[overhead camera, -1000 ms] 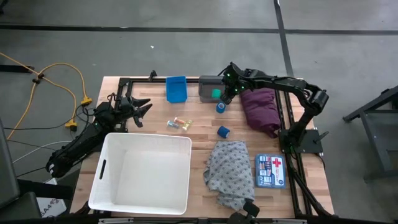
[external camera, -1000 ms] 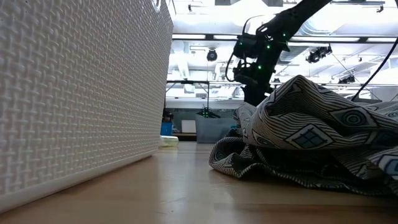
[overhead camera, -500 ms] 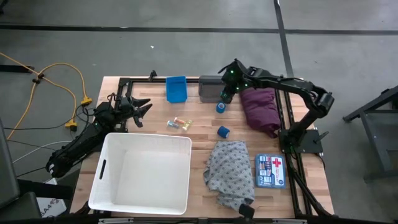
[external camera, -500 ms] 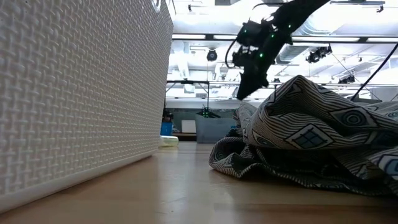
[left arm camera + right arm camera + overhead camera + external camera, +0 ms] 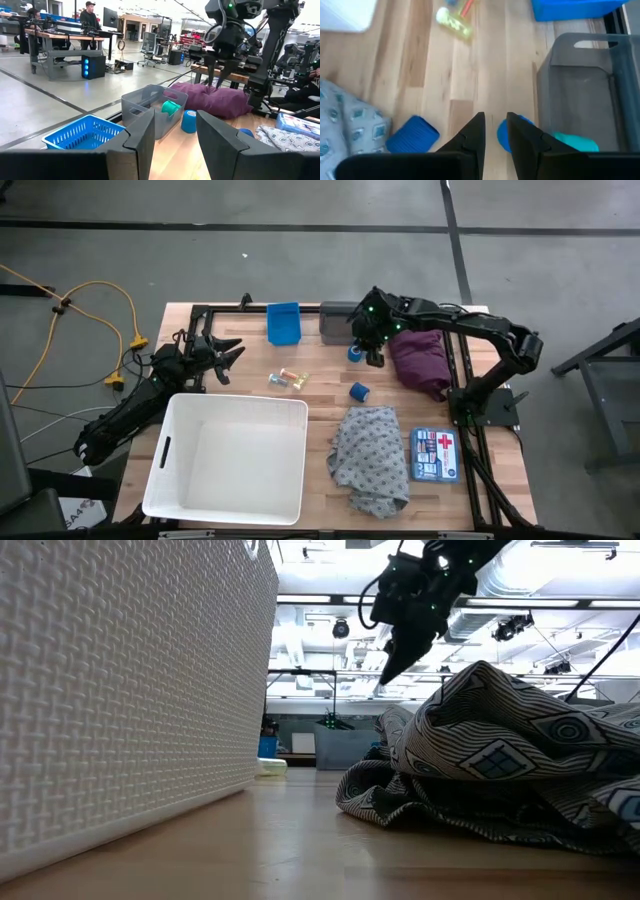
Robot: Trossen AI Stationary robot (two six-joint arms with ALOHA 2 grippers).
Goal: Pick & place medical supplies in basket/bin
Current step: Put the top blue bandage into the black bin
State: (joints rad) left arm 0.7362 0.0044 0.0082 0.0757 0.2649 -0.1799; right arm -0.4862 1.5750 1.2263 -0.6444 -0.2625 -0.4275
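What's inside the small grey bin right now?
A green tape roll lies inside the grey bin. Its translucent walls blur the floor, so anything else in there can't be made out.

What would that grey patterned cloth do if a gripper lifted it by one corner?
The grey patterned cloth lies crumpled in soft folds, so it would probably hang limp and unfurl rather than keep its shape. It looks thin, so likely light. Pushed, it would probably bunch up on the table instead of sliding whole.

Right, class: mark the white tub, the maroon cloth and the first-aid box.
white tub (image 5: 178, 442), high view, on its left wall.
maroon cloth (image 5: 420, 358), high view, on the middle of the bundle.
first-aid box (image 5: 435, 454), high view, on its lid near the red cross.
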